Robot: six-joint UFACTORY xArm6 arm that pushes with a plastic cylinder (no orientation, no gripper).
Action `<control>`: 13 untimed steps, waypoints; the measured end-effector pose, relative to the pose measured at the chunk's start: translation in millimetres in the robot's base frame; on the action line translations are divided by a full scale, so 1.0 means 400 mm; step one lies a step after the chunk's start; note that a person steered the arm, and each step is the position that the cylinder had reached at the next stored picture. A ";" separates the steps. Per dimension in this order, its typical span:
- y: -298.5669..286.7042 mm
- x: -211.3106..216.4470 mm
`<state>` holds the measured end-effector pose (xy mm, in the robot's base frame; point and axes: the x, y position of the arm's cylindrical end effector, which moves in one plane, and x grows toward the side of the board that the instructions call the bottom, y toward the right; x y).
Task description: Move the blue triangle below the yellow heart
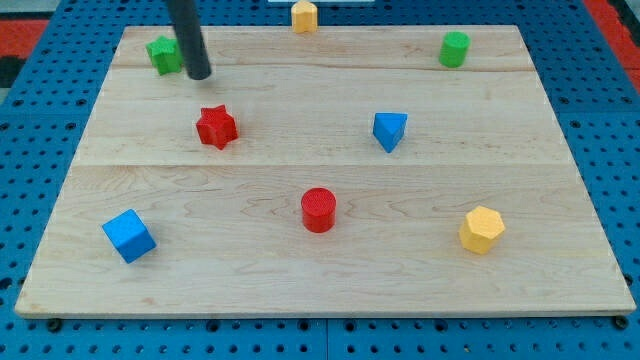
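Note:
The blue triangle (pixel 389 130) lies right of the board's middle. A small yellow block (pixel 304 15) sits at the top edge, up and left of the triangle; its shape is hard to make out. A yellow hexagon (pixel 482 229) lies at the lower right. My tip (pixel 199 75) rests on the board at the upper left, just right of a green block (pixel 163 54) and far left of the blue triangle.
A red star (pixel 216 127) lies below my tip. A red cylinder (pixel 318 210) sits at the lower middle. A blue cube (pixel 128 236) is at the lower left. A green cylinder (pixel 454 48) is at the upper right. The wooden board (pixel 320 290) lies on blue pegboard.

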<state>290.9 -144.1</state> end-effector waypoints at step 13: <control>0.557 0.256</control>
<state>393.2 78.8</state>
